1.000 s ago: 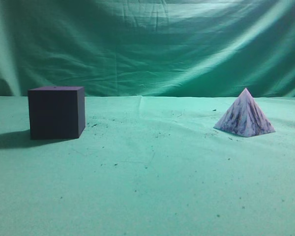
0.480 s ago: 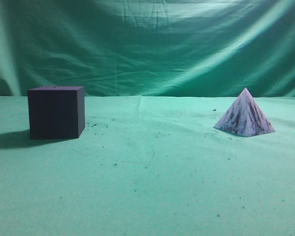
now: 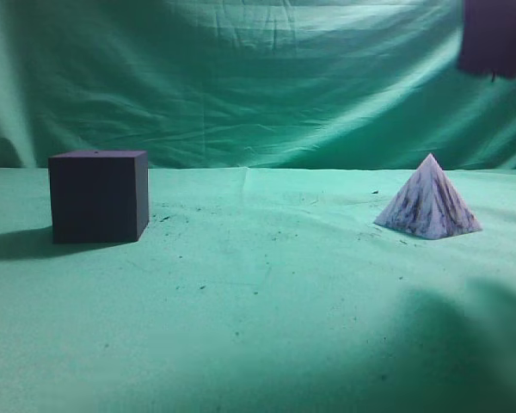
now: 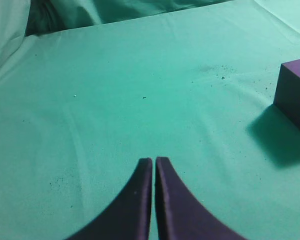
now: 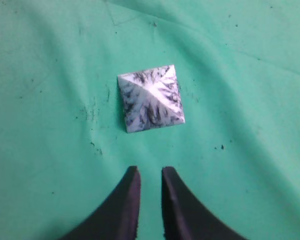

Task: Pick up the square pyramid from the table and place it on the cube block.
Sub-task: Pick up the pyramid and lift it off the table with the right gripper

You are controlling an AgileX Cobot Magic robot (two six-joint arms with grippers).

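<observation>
The square pyramid (image 5: 151, 99), pale with dark marble streaks, sits alone on the green, speck-dotted worktop (image 3: 267, 292), at 3 o'clock from the matte dark cube block (image 3: 98, 196), well apart. The right claw (image 5: 150, 172) hangs above it, jaws slightly parted. The left claw (image 4: 153, 161) is pressed together, empty.

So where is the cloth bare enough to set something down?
The wide stretch of green cloth table between the dark purple cube block and the marbled white square pyramid is free, and so is the whole foreground. Nowhere is crowded.
</observation>
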